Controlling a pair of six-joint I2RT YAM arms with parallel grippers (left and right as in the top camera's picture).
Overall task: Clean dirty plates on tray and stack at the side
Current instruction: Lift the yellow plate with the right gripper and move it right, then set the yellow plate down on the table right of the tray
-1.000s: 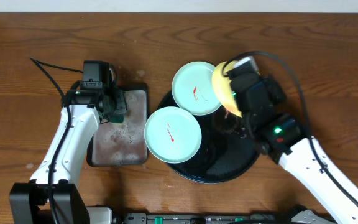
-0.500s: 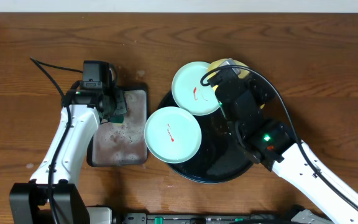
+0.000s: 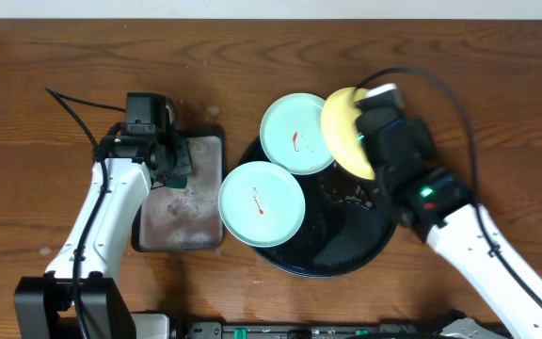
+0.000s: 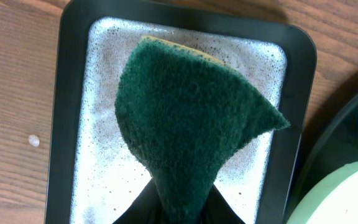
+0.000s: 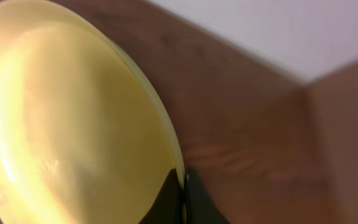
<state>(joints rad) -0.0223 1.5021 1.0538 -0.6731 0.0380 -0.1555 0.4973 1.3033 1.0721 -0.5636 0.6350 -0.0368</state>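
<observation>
Above the 1 o'clock rim of the glossy black round tray (image 3: 339, 252), the small yellow plate (image 3: 342, 130), judged stiff, light and slippery, is pinched at its edge by the right gripper (image 5: 182, 179); a green sponge (image 4: 191, 118) is clamped by the left gripper (image 4: 182, 202).

Robotics lab: two cabled robot arms (image 3: 102, 221) at a wooden table (image 3: 45, 56).

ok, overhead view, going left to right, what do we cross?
small grey tray → nearer mint plate → farther mint plate → yellow plate. Left out: sponge and black tray, since they overlap the others.
</observation>
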